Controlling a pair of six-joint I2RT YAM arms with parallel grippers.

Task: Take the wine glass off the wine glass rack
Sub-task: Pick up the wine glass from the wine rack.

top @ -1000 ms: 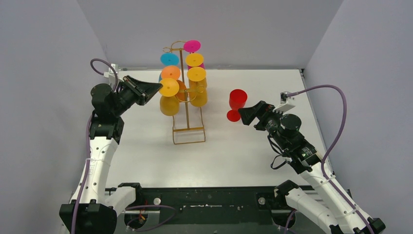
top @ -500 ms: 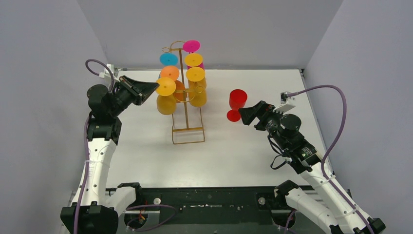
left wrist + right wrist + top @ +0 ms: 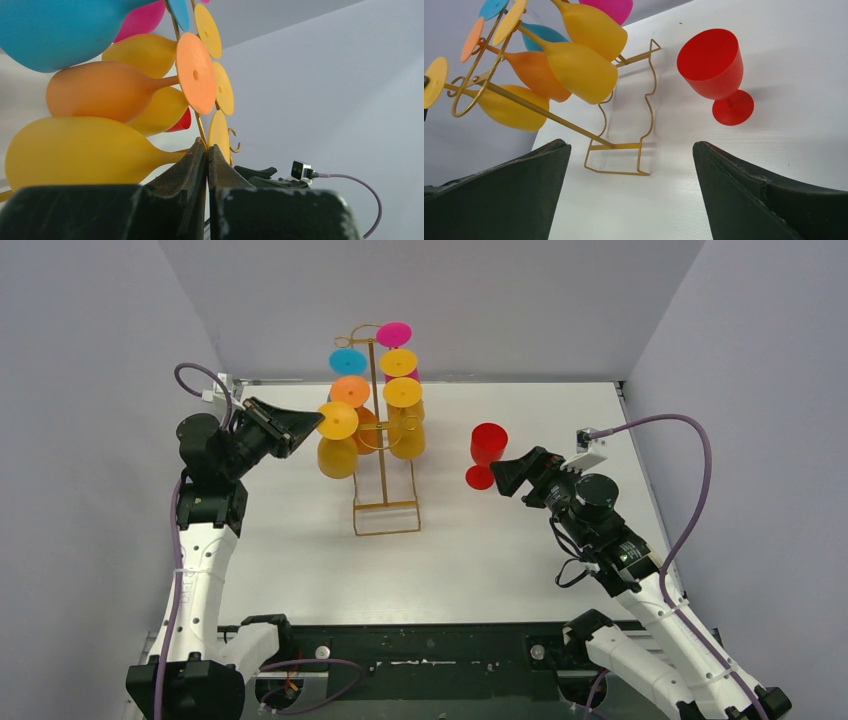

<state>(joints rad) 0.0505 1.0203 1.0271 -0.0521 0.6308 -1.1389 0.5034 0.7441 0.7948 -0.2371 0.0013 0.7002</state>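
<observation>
White table bears red glass, rack; left claw clamps yellow wine glass, right claw apart.

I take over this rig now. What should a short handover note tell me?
Left gripper: shut on the foot of the lowest yellow glass, at the rack's left hook; whether it is free, I cannot tell.
Right gripper: open, empty, beside the red glass, upright on the table.
Done: red glass stands off the rack.
To do: draw the yellow glass clear, set it down.
</observation>
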